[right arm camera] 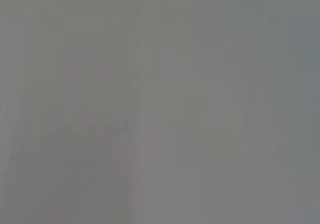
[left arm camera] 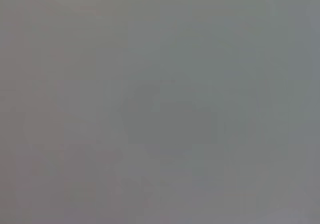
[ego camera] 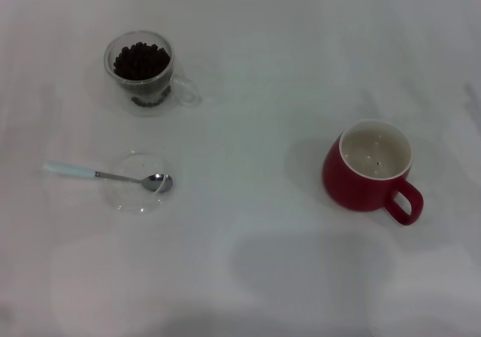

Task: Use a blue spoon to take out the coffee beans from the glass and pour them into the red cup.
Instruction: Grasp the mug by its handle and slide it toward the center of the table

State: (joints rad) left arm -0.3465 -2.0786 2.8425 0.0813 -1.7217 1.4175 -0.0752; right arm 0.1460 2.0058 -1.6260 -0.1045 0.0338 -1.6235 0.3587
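Spoon [ego camera: 109, 175] beside the glass [ego camera: 140, 70] of coffee beans [ego camera: 140, 60], bowl resting on a clear saucer [ego camera: 139, 183], well apart from the red cup [ego camera: 368, 168]. Probably light, stiff, slippery; best gripped by the pale handle. Neither gripper visible; state impossible to tell.

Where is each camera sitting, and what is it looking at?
Head view: up on the robot's head, looking down at the table with glass of beans, spoon, saucer and red cup; no arm shows.
Left wrist view: only blank grey; no gripper shows.
Right wrist view: the same blank grey.
Shared: both wrist views show nothing recognisable.
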